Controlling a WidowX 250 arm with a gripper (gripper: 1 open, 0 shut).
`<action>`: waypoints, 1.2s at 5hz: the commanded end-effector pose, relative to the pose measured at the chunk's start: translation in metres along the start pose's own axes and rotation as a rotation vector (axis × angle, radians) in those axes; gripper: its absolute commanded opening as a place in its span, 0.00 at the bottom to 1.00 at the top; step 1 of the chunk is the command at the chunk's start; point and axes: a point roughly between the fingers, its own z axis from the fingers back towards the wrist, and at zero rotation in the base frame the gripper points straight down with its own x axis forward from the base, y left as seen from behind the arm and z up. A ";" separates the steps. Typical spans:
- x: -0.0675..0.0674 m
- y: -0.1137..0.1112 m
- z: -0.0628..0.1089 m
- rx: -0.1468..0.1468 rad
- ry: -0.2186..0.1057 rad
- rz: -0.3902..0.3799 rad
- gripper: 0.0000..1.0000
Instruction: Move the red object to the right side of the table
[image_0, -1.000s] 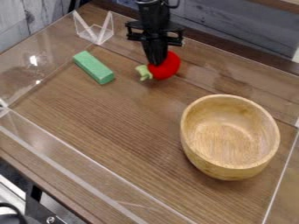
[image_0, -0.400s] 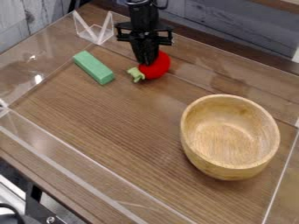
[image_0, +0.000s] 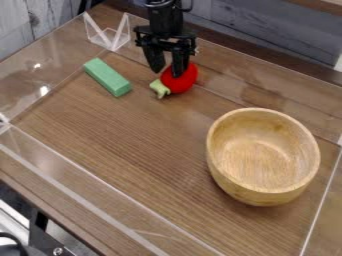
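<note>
The red object (image_0: 179, 76) lies on the table (image_0: 147, 160) toward the far edge, left of the middle in the camera view, its pale green leafy stub pointing out to the near left. A second ago it lay slightly further back and the jaws above it were drawn together; since then the toy has shifted a little nearer and the jaws have parted. The gripper (image_0: 171, 68) now points straight down over the fruit, its dark fingers spread to either side of the red body's upper part, which shows between them. Whether the pads already touch the fruit cannot be told from this view, but nothing is pinched: the toy rests on the wood. The likely meaning is that the arm is setting up its grasp, since parted jaws around the fruit are what a grasp calls for, and closing on it would seem to be next. The carry to the right has not begun, and the small drift was toward the near side. Just left of the fruit lies a green rectangular block (image_0: 107, 77), apart from it. A wooden bowl (image_0: 263, 155) fills much of the right side, so the free wood beyond or beside it looks the likeliest place to set the toy down.
</note>
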 end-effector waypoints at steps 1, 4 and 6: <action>0.004 -0.003 0.007 0.016 -0.041 -0.011 0.00; 0.007 -0.019 0.061 0.020 -0.170 -0.021 0.00; 0.008 -0.060 0.065 0.026 -0.186 -0.107 0.00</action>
